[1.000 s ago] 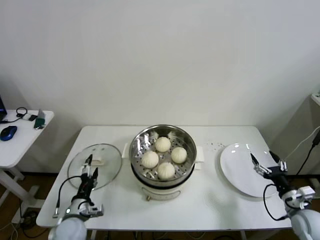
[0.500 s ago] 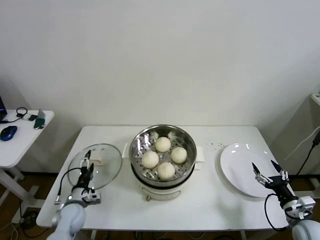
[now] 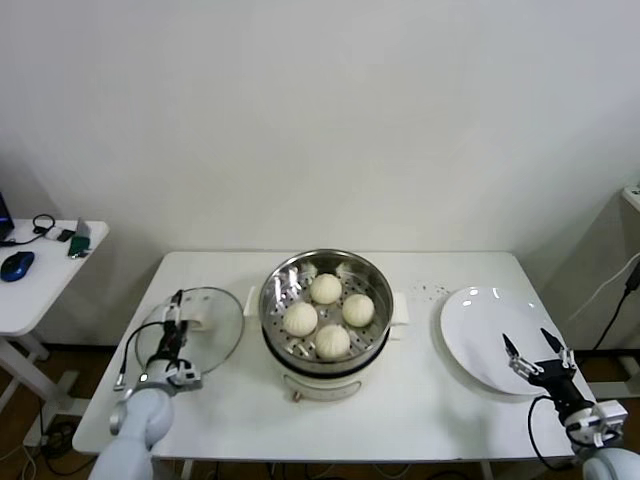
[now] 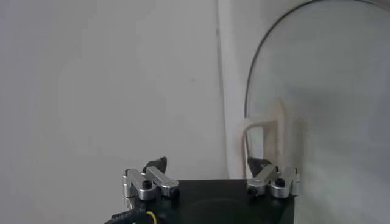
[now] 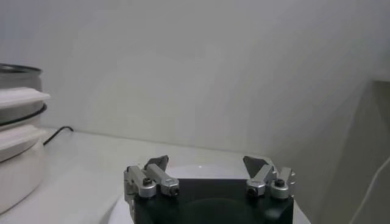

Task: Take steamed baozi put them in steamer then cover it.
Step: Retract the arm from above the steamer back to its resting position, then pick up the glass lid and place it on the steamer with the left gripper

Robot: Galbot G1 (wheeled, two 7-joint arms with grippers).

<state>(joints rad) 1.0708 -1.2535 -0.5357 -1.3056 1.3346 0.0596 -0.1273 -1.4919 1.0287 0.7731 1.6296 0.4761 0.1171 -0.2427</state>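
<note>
Four cream-white baozi (image 3: pixel 327 312) sit on the perforated tray inside the shiny steamer (image 3: pixel 372 278) at the table's middle. The clear glass cover (image 3: pixel 215 340) lies flat on the table left of the steamer, its cream handle (image 3: pixel 196 322) near its middle. My left gripper (image 3: pixel 174 318) is open and hovers over the cover's left part, beside the handle; in the left wrist view the handle (image 4: pixel 281 131) and the cover (image 4: pixel 329 91) lie just beyond my left gripper (image 4: pixel 209 163). My right gripper (image 3: pixel 534 349) is open and empty over the near edge of the white plate (image 3: pixel 478 330).
A side table (image 3: pixel 30 290) with a blue mouse (image 3: pixel 16 265) and small items stands at the far left. The steamer's side (image 5: pixel 18 146) shows in the right wrist view, with the right gripper (image 5: pixel 207 163) above the plate (image 5: pixel 201 171). The table's front edge is near both arms.
My left gripper moved forward and down over the cover toward its handle. My right gripper drew back toward the table's near edge, over the plate's near rim.
</note>
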